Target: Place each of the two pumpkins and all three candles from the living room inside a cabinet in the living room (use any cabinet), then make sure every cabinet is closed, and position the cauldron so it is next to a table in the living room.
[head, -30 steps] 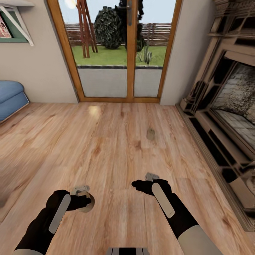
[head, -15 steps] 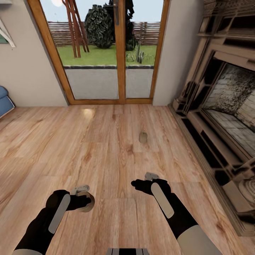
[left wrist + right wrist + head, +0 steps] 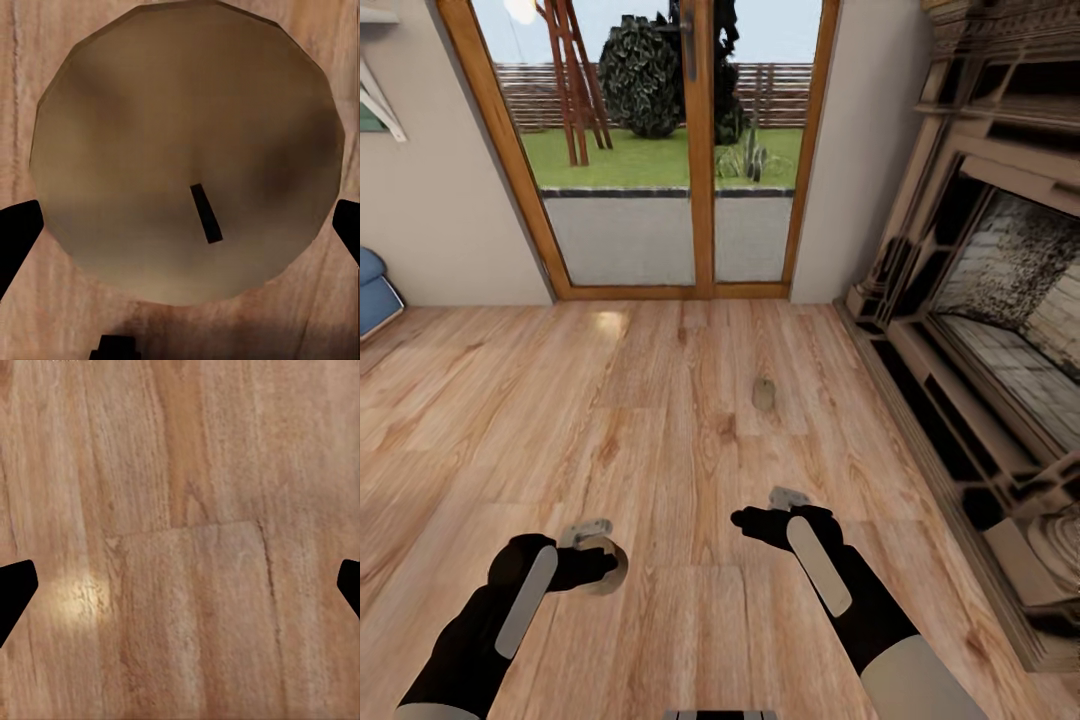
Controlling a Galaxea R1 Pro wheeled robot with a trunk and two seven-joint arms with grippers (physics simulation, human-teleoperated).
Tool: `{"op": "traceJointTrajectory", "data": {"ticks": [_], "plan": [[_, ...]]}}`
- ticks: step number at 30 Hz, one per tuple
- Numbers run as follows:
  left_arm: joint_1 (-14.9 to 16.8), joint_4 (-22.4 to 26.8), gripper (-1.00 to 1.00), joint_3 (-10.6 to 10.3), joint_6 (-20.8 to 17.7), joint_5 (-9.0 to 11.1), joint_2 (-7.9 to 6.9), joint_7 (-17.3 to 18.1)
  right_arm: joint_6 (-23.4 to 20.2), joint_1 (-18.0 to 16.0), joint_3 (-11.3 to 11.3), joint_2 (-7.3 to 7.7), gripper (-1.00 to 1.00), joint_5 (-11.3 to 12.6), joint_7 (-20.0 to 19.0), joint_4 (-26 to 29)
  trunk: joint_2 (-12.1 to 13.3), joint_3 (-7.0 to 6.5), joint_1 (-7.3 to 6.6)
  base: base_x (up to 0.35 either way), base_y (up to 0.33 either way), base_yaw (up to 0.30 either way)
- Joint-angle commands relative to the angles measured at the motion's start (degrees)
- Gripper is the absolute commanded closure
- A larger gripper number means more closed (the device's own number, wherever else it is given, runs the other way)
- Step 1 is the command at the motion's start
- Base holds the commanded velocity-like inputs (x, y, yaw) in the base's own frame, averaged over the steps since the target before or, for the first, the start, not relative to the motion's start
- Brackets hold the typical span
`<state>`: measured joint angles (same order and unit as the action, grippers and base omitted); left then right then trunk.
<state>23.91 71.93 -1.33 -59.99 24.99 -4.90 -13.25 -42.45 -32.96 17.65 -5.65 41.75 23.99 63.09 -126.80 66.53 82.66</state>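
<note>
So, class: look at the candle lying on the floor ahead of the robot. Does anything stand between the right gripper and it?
Nothing visible does. Only bare wood floor lies between the right gripper and the candle; the fireplace surround stands off to the side.

From head height one camera looks forward and down across the wood floor [image 3: 660, 400] toward the glass doors [image 3: 660, 150], while both wrist cameras face straight down, close to that same floor, the left one tight over a candle [image 3: 187, 150].
</note>
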Motion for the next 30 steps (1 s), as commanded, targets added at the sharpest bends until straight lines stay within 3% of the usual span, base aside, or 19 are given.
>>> {"op": "traceJointTrajectory", "data": {"ticks": [1,4,6,7,8,9,12,14,15,19,30], "plan": [[-0.01,0.46,1.00,-0.03,-0.01,0.04,-0.03,-0.02,0.00,0.00,0.01,-0.02,-1.00,0.00,0.00,-0.03,0.42,-0.18,-0.22,0.000,0.000,0.000],[-0.01,2.46,1.00,0.63,-0.01,0.92,-0.16,0.18,0.00,0.00,0.01,-0.05,-1.00,0.00,-0.01,-0.10,1.62,-0.72,-0.88,0.000,0.000,0.000],[-0.06,3.98,1.00,3.67,-0.01,4.52,-0.93,0.39,0.00,0.00,0.01,-0.06,-1.00,0.00,-0.03,-0.10,2.42,-1.08,-1.32,0.000,0.000,0.000],[-0.10,4.45,1.00,5.53,-0.01,7.69,-1.97,0.46,0.00,0.00,0.00,-0.02,-1.00,0.00,-0.03,-0.09,2.82,-1.26,-1.54,0.000,0.000,0.000],[-0.13,4.74,1.00,6.99,-0.01,11.80,-3.55,0.51,0.00,0.00,-0.03,0.04,-1.00,0.00,-0.05,-0.08,3.22,-1.44,-1.76,0.000,0.000,0.000],[-0.22,4.86,1.00,8.19,-0.01,19.98,-6.74,0.55,0.00,0.00,-0.05,0.12,-1.00,0.03,-0.07,-0.10,3.63,-1.62,-1.98,0.000,0.000,0.000],[-1.79,4.88,1.00,9.15,-0.01,37.90,-13.77,0.63,0.05,0.00,-0.07,0.18,-1.00,0.07,-0.08,-0.15,4.43,-1.98,-2.42,0.000,0.000,0.000],[-3.72,4.93,1.00,9.35,-0.01,48.65,-17.43,0.66,0.07,0.00,-0.07,0.19,-1.00,0.08,-0.09,-0.18,4.43,-1.98,-2.42,0.000,0.000,0.000],[-4.22,4.95,1.00,9.37,-0.01,51.29,-18.12,0.67,0.08,0.00,-0.07,0.17,-1.00,0.08,-0.09,-0.20,4.43,-1.98,-2.42,0.000,0.000,0.000],[-5.00,4.97,1.00,9.41,-0.01,55.42,-19.23,0.68,0.08,0.00,-0.07,0.12,-1.00,0.05,-0.09,-0.24,4.43,-1.98,-2.42,0.056,0.000,0.000],[-5.19,4.97,1.00,9.25,-0.01,55.81,-19.18,0.60,2.82,0.00,0.03,0.59,-1.00,0.01,-0.16,-0.62,4.43,-1.98,-2.42,0.298,-0.015,0.000]]}}
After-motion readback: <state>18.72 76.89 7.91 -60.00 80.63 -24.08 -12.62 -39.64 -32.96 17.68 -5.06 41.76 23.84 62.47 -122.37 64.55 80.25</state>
